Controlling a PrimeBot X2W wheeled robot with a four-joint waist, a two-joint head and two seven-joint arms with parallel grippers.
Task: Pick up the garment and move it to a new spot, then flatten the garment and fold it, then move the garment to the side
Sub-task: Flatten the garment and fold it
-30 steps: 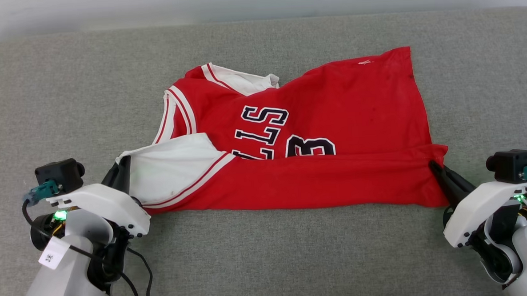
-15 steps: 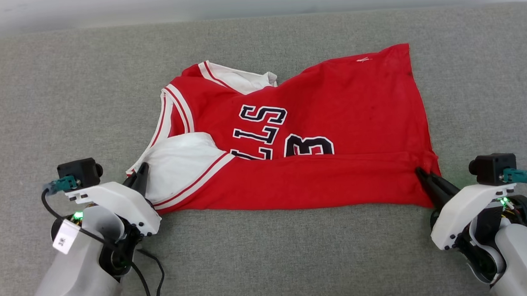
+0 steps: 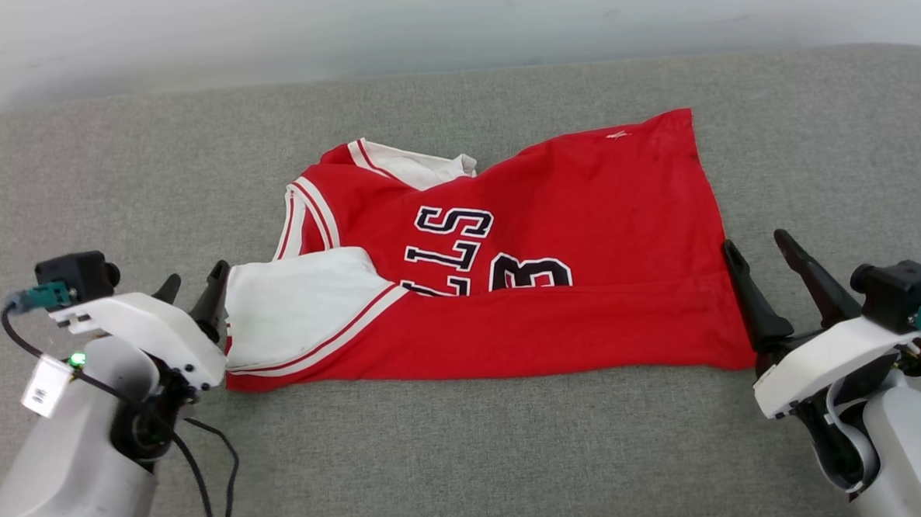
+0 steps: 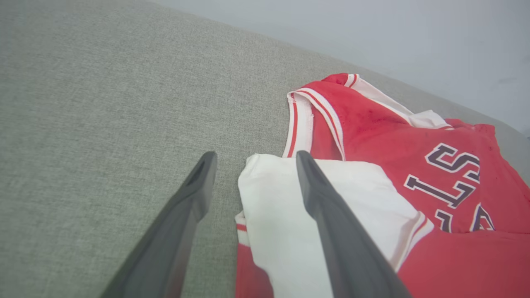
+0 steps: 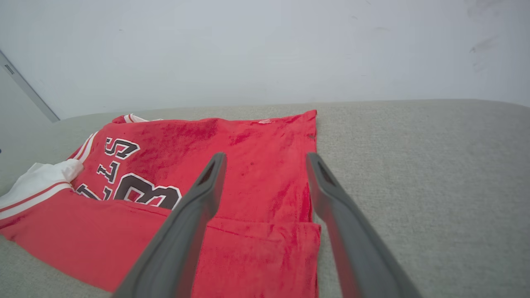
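The garment (image 3: pixel 583 206), a red jersey with black "LLS" and "3" lettering showing, lies spread on the grey cushion (image 3: pixel 469 460). Its near strip is folded up over the front and hides the lower part of the lettering. A white sleeve (image 3: pixel 299 304) lies at its left end. My left gripper (image 3: pixel 195 282) is open just left of that sleeve; in the left wrist view the sleeve corner (image 4: pixel 273 198) lies below the spread left gripper (image 4: pixel 255 155). My right gripper (image 3: pixel 757 242) is open at the garment's right edge (image 5: pixel 308 207); in the right wrist view the right gripper (image 5: pixel 266 155) holds nothing.
The grey fabric surface reaches well past the garment on every side. A pale wall (image 3: pixel 450 18) runs along its far edge. A black cable (image 3: pixel 206 487) hangs beside my left arm.
Both grippers were shut on the garment's near corners and have opened and let go. The folded strip now lies flat on the garment. The head camera has shifted.
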